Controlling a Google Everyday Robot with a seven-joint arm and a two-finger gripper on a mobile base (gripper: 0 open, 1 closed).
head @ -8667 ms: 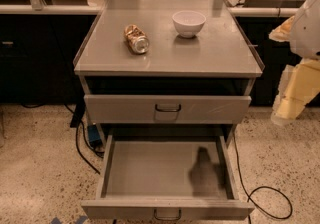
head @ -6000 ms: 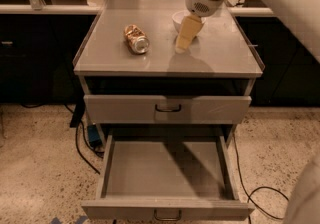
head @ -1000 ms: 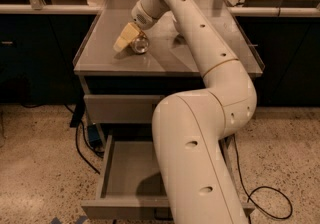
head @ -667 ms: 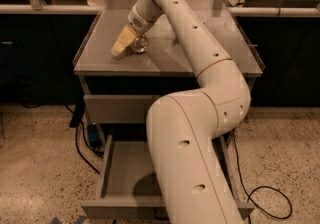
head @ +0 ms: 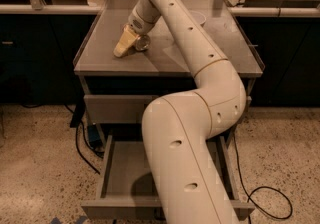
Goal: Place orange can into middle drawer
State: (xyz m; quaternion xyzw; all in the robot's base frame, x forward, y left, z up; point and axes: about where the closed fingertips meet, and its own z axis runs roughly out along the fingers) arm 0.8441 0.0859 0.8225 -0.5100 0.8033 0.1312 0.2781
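Leaning over the tabletop [head: 95,43], your hand [head: 125,47] sat just beside the orange can [head: 142,43], grip impossible to tell; you needed a centred, square hold before lifting.

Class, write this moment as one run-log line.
end effector: at orange can on cabinet top | middle drawer: open | can: not yet in drawer

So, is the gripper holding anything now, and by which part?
It cannot be told. The gripper is down at the orange can on the cabinet top and covers most of it; only one silver end shows.
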